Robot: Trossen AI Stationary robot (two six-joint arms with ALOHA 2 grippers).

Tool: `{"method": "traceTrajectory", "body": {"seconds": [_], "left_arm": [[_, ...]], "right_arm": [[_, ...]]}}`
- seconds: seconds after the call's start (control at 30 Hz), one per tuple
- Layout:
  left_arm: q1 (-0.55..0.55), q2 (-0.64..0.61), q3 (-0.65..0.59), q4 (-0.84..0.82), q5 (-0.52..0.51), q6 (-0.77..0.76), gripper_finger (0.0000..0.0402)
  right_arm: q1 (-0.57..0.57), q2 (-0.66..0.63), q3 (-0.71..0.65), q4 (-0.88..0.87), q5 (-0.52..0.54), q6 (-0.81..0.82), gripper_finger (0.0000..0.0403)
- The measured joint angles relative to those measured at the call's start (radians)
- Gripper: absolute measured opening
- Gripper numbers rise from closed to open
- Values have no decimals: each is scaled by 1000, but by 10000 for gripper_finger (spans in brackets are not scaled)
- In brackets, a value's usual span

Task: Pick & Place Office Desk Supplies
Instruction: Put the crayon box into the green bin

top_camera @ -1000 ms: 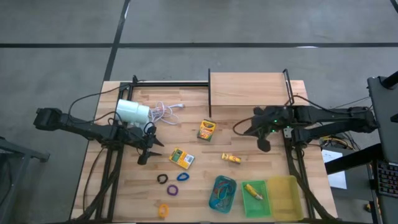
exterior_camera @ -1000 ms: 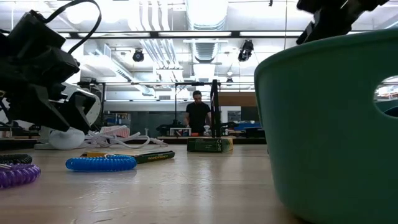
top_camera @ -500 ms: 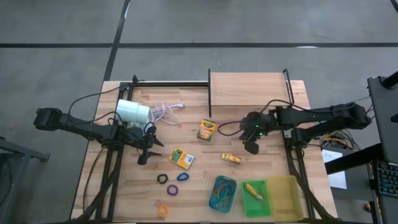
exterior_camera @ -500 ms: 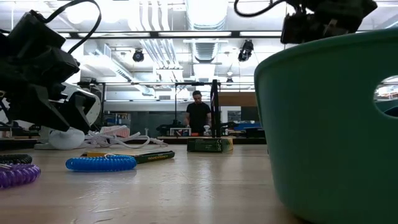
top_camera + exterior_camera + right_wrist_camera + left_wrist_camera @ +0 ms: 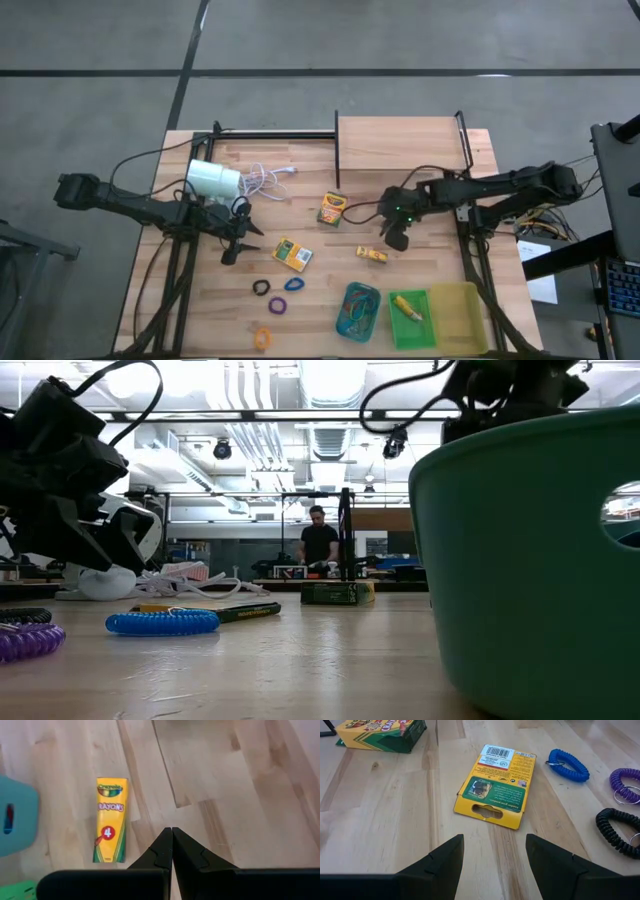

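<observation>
Three yellow-and-green crayon boxes lie flat on the wooden table: one [image 5: 331, 208] mid-table, one [image 5: 292, 254] left of centre and a small one [image 5: 371, 254]. Black [image 5: 261, 288], blue [image 5: 294, 284], purple [image 5: 277, 305] and orange [image 5: 263, 337] loops lie near the front. My left gripper [image 5: 492, 850] stands open, low at the table's left, just short of the flat box [image 5: 496, 785]. My right gripper [image 5: 171, 845] is shut and hovers above bare wood just right of the small box [image 5: 110, 820].
Teal [image 5: 357, 310], green [image 5: 409, 316] and yellow [image 5: 455, 318] trays line the front right. A white lamp [image 5: 213, 180] with its cord lies at the back left. A raised wooden shelf [image 5: 400, 140] stands at the far edge. A person [image 5: 320, 545] stands far behind the table.
My right gripper has swung toward the table's left and sunk, coming close to the small crayon box, with its wrist rolling a little. It has stayed shut. No object has moved.
</observation>
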Motion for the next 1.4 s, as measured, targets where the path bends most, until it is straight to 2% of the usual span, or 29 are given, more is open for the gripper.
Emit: {"method": "traceTrajectory", "body": {"seconds": [0.17,0.37,0.57,0.97,1.4], "left_arm": [[0,0,0,0,0,0,216],[0,0,0,0,0,0,216],[0,0,0,0,0,-1,216],[0,0,0,-1,0,-1,216],[0,0,0,-1,0,-1,216]], "right_arm": [[0,58,0,14,-9,25,8],[1,95,-1,66,-133,67,9],[3,77,-1,140,-133,186,30],[154,59,-2,154,106,191,116],[315,59,-5,175,206,194,174]]}}
